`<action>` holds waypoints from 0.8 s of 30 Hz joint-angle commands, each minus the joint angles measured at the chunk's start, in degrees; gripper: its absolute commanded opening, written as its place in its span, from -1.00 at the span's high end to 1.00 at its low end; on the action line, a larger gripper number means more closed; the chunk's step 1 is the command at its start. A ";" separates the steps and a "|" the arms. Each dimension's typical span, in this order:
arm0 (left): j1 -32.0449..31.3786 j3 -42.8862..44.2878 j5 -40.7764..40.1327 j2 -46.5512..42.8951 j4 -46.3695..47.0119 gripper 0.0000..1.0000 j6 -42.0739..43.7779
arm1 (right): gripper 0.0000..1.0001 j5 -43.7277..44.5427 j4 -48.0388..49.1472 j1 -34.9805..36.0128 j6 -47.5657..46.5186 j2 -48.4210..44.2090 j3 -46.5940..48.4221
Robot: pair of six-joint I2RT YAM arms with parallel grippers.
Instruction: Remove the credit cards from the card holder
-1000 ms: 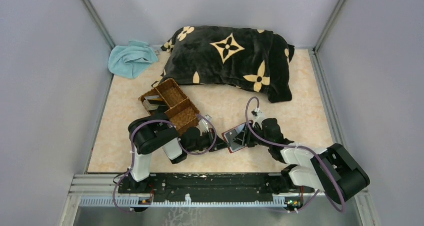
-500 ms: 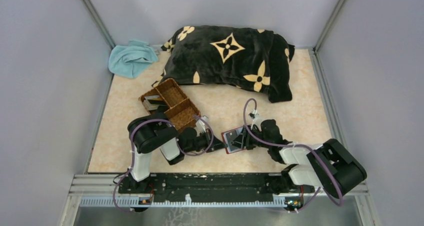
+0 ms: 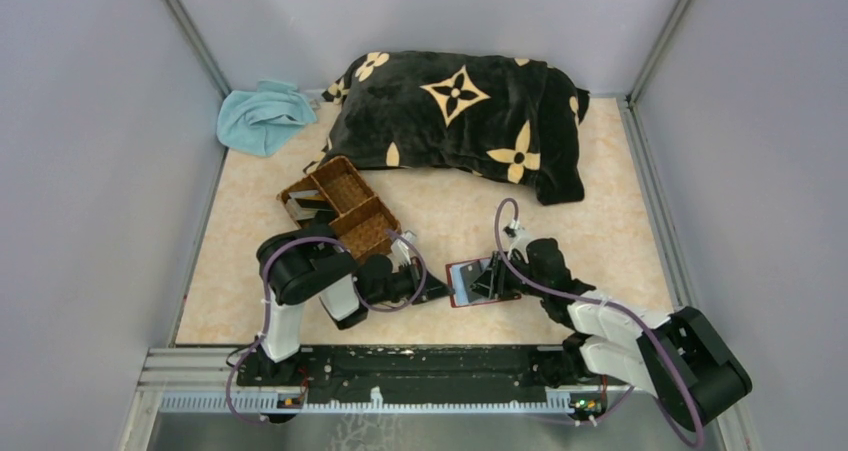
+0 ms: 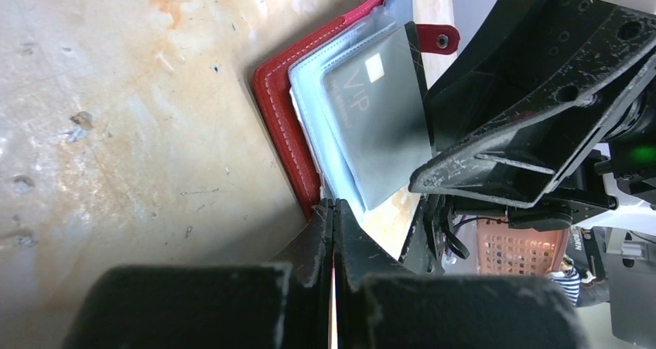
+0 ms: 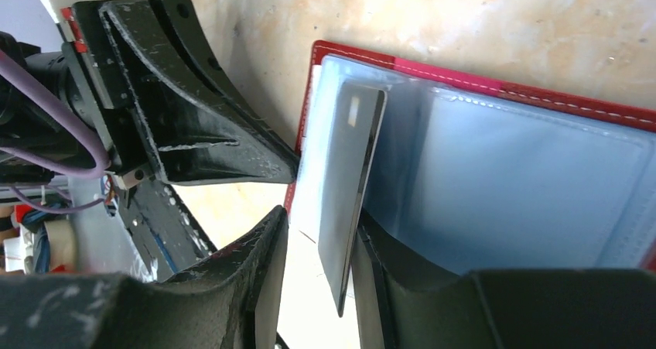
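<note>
A red card holder (image 3: 458,284) lies open on the table between the two arms, its clear sleeves (image 5: 503,171) facing up. My left gripper (image 4: 333,206) is shut on the corner of the red cover (image 4: 282,109). A grey VIP card (image 4: 379,124) sticks partway out of a sleeve. My right gripper (image 5: 321,233) stands open around that card (image 5: 352,179). The card leans against one finger, and a gap shows to the other. In the top view the right gripper (image 3: 492,277) sits over the holder and the left gripper (image 3: 440,289) at its left edge.
A brown wicker basket (image 3: 345,211) with compartments stands just behind the left arm, with cards in its left compartment (image 3: 305,206). A black pillow with cream flowers (image 3: 465,121) fills the back. A light blue cloth (image 3: 262,116) lies in the back left corner.
The card holder was turned at a slant on the table and now lies straighter. The right arm has swung its elbow toward the near right. The left gripper has kept its hold.
</note>
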 commanded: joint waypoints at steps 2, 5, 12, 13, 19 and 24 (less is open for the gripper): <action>1.02 -1.94 -0.80 1.87 0.51 1.00 -0.28 | 0.30 -0.41 -1.10 -2.07 -1.99 -2.14 2.26; 1.17 -2.17 -0.62 2.08 1.01 1.00 -0.34 | 0.31 -0.60 -2.46 -2.88 -2.39 -3.24 2.37; 1.25 -2.29 -0.44 2.91 2.25 1.00 -0.80 | 0.34 -0.61 -4.45 -4.28 -3.05 -4.86 2.43; 1.31 -2.37 -0.39 3.01 2.53 1.00 -0.85 | 0.35 -0.74 -4.39 -4.31 -3.11 -4.96 2.37; 1.36 -2.65 -0.08 3.92 3.96 1.00 -1.38 | 0.69 -1.90 -2.92 -4.47 -2.09 -4.75 1.97; 1.38 -2.75 0.10 4.34 4.68 1.00 -1.55 | 0.82 -1.32 -3.75 -4.51 -2.03 -5.41 2.21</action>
